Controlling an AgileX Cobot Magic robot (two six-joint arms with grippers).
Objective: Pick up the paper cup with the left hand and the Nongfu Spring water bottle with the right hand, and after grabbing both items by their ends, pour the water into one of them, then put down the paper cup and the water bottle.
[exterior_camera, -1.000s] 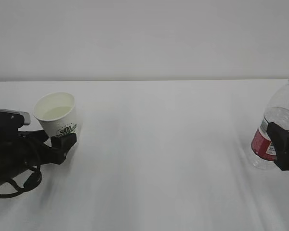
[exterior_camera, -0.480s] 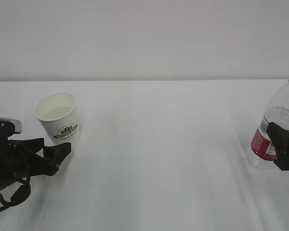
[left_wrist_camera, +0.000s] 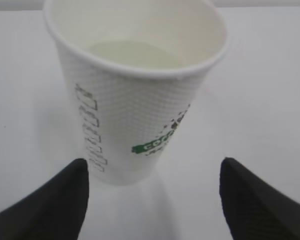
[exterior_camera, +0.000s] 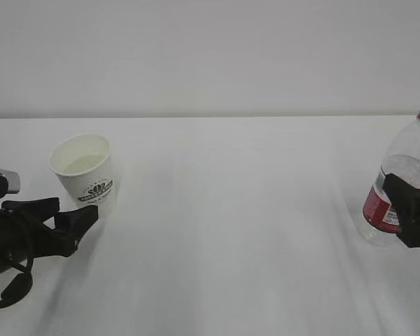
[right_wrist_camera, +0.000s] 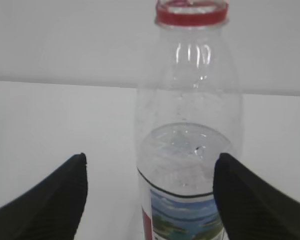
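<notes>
The paper cup (exterior_camera: 84, 175) stands upright on the table, white with a dark green logo, with water (left_wrist_camera: 132, 52) inside it. My left gripper (exterior_camera: 68, 214) is open just in front of it at the lower left. In the left wrist view the cup (left_wrist_camera: 135, 100) stands just past the left gripper (left_wrist_camera: 153, 165), touching neither of its black fingertips (left_wrist_camera: 70, 195). The Nongfu Spring water bottle (exterior_camera: 400, 183) stands at the far right, part full. My right gripper (exterior_camera: 408, 210) is open around it. In the right wrist view the bottle (right_wrist_camera: 190, 150) is off-centre in the right gripper (right_wrist_camera: 150, 159), close against the right finger (right_wrist_camera: 250, 200).
The white table (exterior_camera: 231, 231) runs to a plain pale wall at the back. Nothing else lies between the cup and the bottle.
The left gripper has drawn back toward the lower left; the cup stayed upright. The right gripper and the bottle shifted slightly left.
</notes>
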